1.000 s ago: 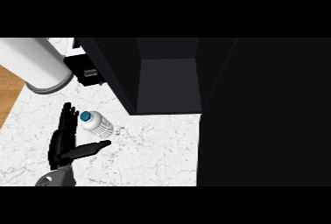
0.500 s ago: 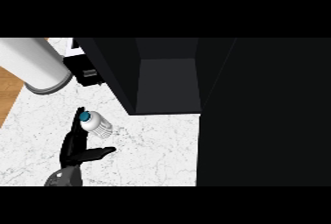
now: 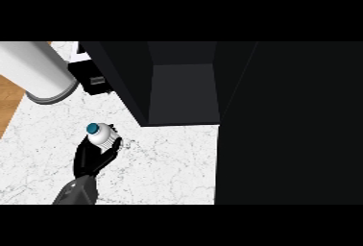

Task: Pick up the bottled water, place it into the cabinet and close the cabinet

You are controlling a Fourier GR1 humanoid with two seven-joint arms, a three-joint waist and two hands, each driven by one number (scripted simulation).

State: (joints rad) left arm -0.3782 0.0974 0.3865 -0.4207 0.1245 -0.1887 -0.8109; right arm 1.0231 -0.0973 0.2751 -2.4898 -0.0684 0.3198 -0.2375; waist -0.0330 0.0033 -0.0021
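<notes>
While bottle sits in hand: grasp stage, nothing stowed.
Hand: left hand fingers curled round bottle; lift not evident.
Bottle: at fingertips, teal cap up, on counter.
Cabinet: cabinet up-right of hand, open, well apart.
Left: lift, place inside, shut door.
Right hand: unseen.
Writing: none legible.
Cylinder: white cylinder up-left.

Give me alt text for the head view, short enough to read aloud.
The robot's left hand curls around a bottled water with a blue cap on a white marble counter. Beyond it, a dark cabinet stands open; a white cylinder lies at upper left.
</notes>
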